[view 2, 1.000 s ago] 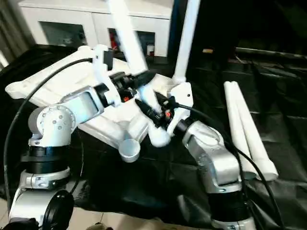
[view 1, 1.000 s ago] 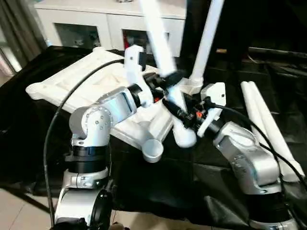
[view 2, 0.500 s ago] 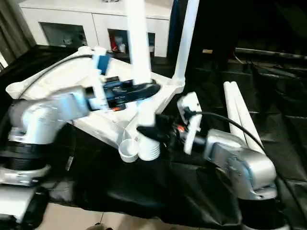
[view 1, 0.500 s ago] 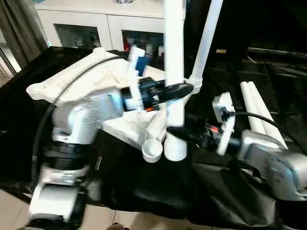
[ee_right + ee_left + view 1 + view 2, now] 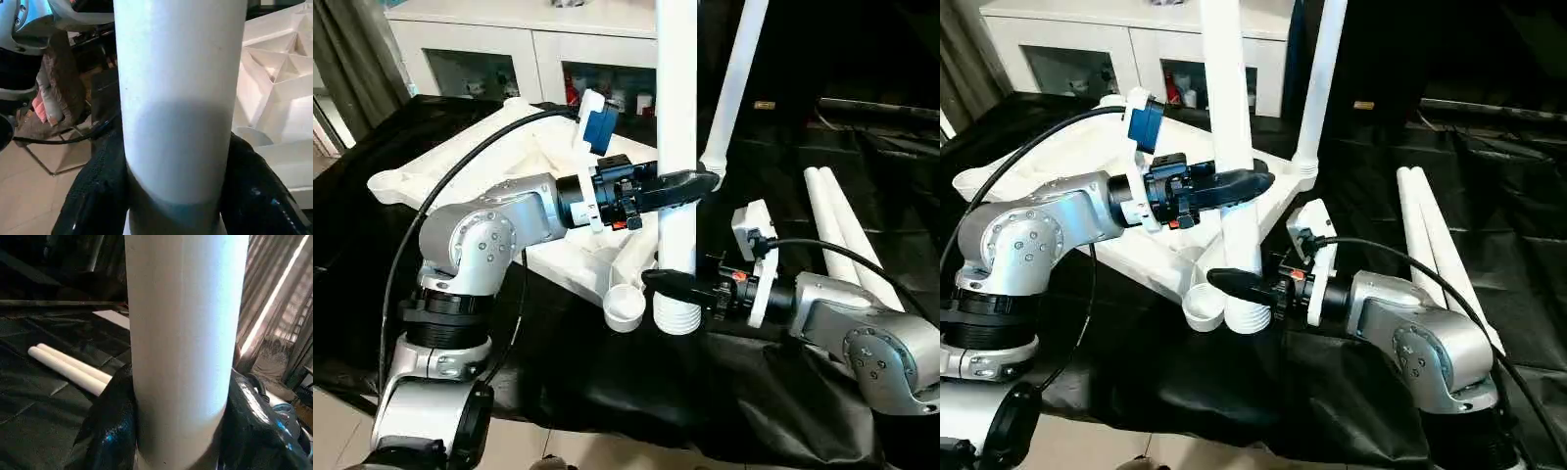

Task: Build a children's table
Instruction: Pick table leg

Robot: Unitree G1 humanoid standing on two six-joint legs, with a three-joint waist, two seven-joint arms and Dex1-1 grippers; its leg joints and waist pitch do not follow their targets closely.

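Observation:
The white table top [image 5: 480, 162] lies upside down on black cloth, ribbed underside [image 5: 274, 73] showing. One leg [image 5: 736, 78] stands in its far corner socket. Both grippers hold a second white leg [image 5: 675, 117] upright. My left gripper [image 5: 680, 184] is shut on its middle, with black fingers [image 5: 110, 426] on either side of the tube [image 5: 181, 333]. My right gripper [image 5: 674, 284] is shut on it lower down [image 5: 178, 73], just above the ribbed end. That end hangs right beside the near corner socket [image 5: 625, 309], not in it.
Two spare white legs [image 5: 842, 235] lie side by side on the black cloth at the right. A white glass-door cabinet [image 5: 509, 49] stands behind the table top. The cloth's front edge drops to a tiled floor [image 5: 333, 431].
The held leg has swung from a tilt to upright. My right arm has dropped and stretched out low, gripping near the ribbed end, which has come down beside the near socket.

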